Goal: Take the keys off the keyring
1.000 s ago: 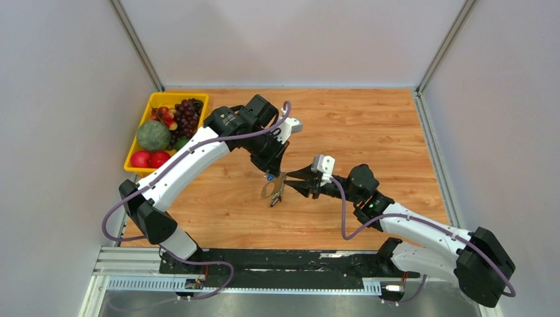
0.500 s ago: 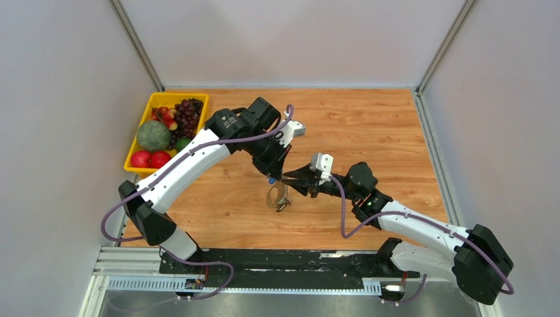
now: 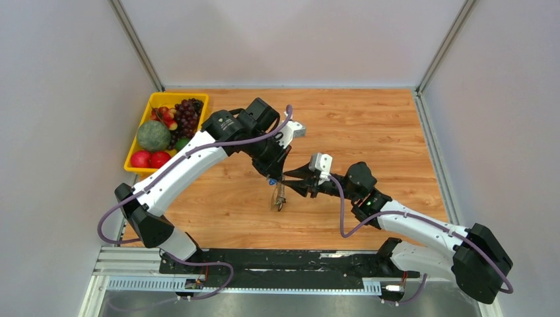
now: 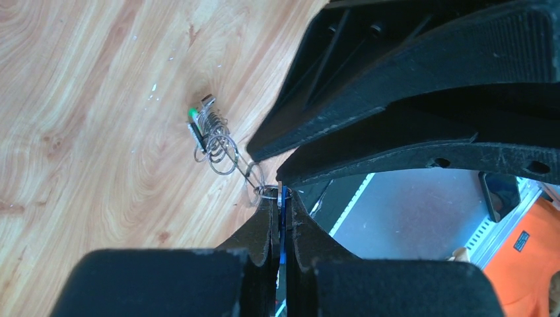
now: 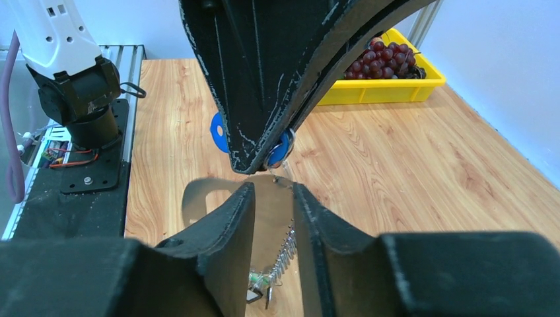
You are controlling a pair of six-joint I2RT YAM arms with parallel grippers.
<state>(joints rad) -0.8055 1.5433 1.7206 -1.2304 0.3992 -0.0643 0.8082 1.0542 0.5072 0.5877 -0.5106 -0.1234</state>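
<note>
My left gripper (image 3: 272,177) is shut on a blue-headed key (image 4: 282,212) and holds it above the table. The key's blue head also shows in the right wrist view (image 5: 281,149). The grey keyring (image 3: 280,197) hangs below it, edge-on in the top view and broad-faced in the right wrist view (image 5: 271,208). A stack of small rings (image 4: 214,135) and the green and black keys (image 5: 267,285) dangle at its lower end. My right gripper (image 3: 288,181) is open, its fingertips (image 5: 241,198) just under the left gripper, either side of the keyring's upper part. I cannot tell if they touch it.
A yellow tray (image 3: 173,97) of grapes and other fruit sits at the table's far left; it also shows in the right wrist view (image 5: 396,89). The left arm's base (image 5: 79,99) stands at the near edge. Grey walls close three sides.
The right gripper has stayed close to the left gripper. The keyring has turned from flat-on to edge-on in the top view. The left gripper still holds the blue key.
</note>
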